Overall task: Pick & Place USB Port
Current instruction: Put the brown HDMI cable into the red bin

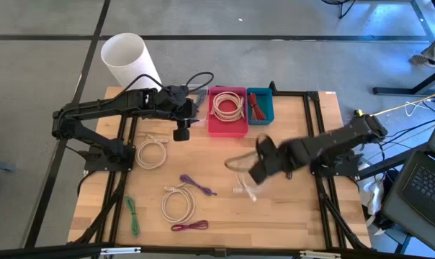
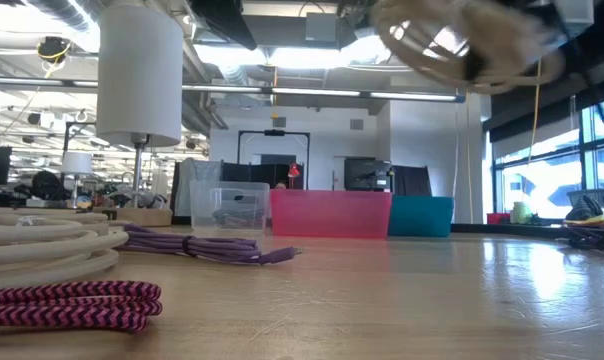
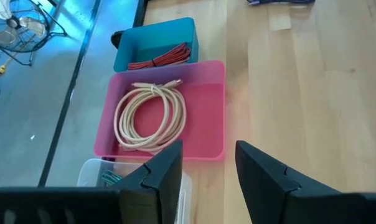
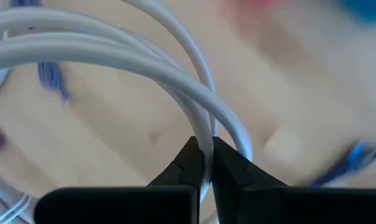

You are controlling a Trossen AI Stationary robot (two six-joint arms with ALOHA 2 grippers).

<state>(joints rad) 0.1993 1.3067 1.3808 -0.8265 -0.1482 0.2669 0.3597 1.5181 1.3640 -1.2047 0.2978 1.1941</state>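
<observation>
My right gripper (image 1: 255, 173) is over the table's middle right, shut on a coiled white cable (image 1: 239, 164). In the low view the coil (image 2: 462, 45) hangs high above the tabletop. My left gripper (image 1: 181, 133) is open and empty, hovering just left of the pink bin (image 1: 227, 129), which holds another white cable coil (image 3: 150, 115). The teal bin (image 1: 261, 115) beside it holds a red cable (image 3: 160, 56). My right gripper (image 4: 203, 165) pinches the white coil's strands (image 4: 200, 137) between its two fingertips. The fingers lie across the strands. The coil is lifted clear of the table, and a loose end (image 1: 248, 191) trails below the gripper.
More cables lie on the table: two white coils (image 1: 151, 153) (image 1: 178, 203), a purple one (image 1: 197, 185), a green one (image 1: 133, 216) and a magenta one (image 1: 190, 226). A clear container (image 2: 230, 208) stands left of the pink bin. A white cylinder (image 1: 127, 57) stands at the far left corner.
</observation>
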